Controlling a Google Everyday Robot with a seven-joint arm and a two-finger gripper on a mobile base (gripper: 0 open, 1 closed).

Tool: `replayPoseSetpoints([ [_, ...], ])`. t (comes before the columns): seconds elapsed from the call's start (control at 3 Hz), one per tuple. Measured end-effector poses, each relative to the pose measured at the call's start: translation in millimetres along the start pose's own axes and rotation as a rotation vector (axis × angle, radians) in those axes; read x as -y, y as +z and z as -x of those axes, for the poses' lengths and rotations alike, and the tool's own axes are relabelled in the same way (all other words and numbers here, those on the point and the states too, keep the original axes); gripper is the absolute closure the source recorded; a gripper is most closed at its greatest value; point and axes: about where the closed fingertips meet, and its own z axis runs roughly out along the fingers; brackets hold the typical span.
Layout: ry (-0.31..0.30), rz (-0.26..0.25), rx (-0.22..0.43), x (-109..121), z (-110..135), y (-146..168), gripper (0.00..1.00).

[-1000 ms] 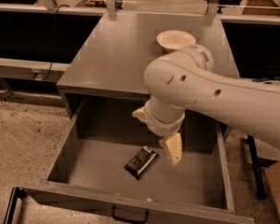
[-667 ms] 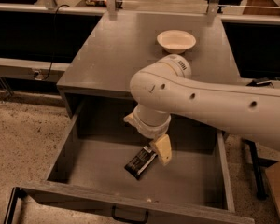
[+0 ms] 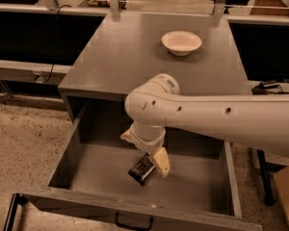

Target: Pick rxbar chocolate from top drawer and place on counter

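The rxbar chocolate (image 3: pixel 140 170), a black wrapper with pale lettering, lies flat on the floor of the open top drawer (image 3: pixel 192 184), near its middle. My gripper (image 3: pixel 144 149) hangs down into the drawer from the big white arm, directly over the bar. Its two pale fingers stand apart. One fingertip (image 3: pixel 160 162) is right beside the bar's right end; the other is up and to the left. The bar still rests on the drawer floor. The grey counter (image 3: pixel 125 57) lies behind the drawer.
A white bowl (image 3: pixel 181 42) stands on the counter at the back right. The drawer's dark pull handle (image 3: pixel 133 223) shows at the bottom edge. A dark stand and cables are at the right (image 3: pixel 265 177). A speckled floor lies to the left.
The arm has swung left and lowered, bringing the gripper from right of the bar to directly over it. The bar has not moved.
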Motion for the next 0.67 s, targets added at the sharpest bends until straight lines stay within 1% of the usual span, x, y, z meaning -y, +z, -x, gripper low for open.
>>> replayPoseSetpoints([
  [0.33, -0.051, -0.003, 0.031, 0.2, 8.6, 19.5, 0.00],
  [0.67, -0.086, 0.011, 0.046, 0.8, 15.3, 35.2, 0.07],
])
